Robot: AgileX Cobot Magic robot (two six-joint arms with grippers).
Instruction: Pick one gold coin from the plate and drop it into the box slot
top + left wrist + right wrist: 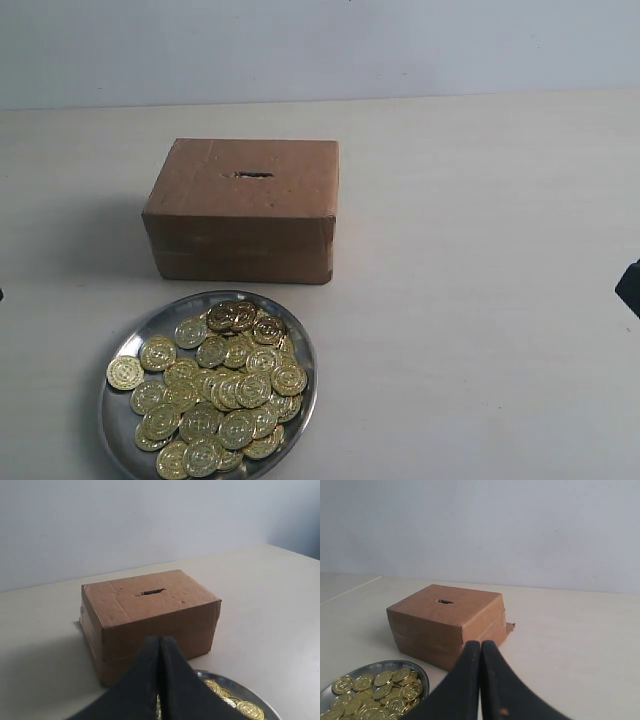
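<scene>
Lying heaped on the plate (165, 318) at the near left of the table (480, 300), the gold coins (225, 385) are stacked loosely over one another, and one coin (124, 372) is seen resting out on the left rim. The box (240, 210) is set just behind the plate, apart from it by a narrow strip of table, and the box slot (252, 175) is cut into its top face near the middle. A small torn cardboard flap (510, 626) is seen sticking out at the base of the box. Relief is stamped on the coins, but it is too small to be read.

The left gripper (159, 645) is held short of the plate, its fingers pressed together with nothing between them. The right gripper (480, 647) is likewise closed on nothing and is pointed toward the box from beside the plate. In the exterior view only a dark fragment (630, 288) is seen at the right edge.

Bare table is left to the right of the box and plate, and more behind the box up to the pale wall (320, 50). The plate's near rim is cut off by the lower edge of the exterior view.
</scene>
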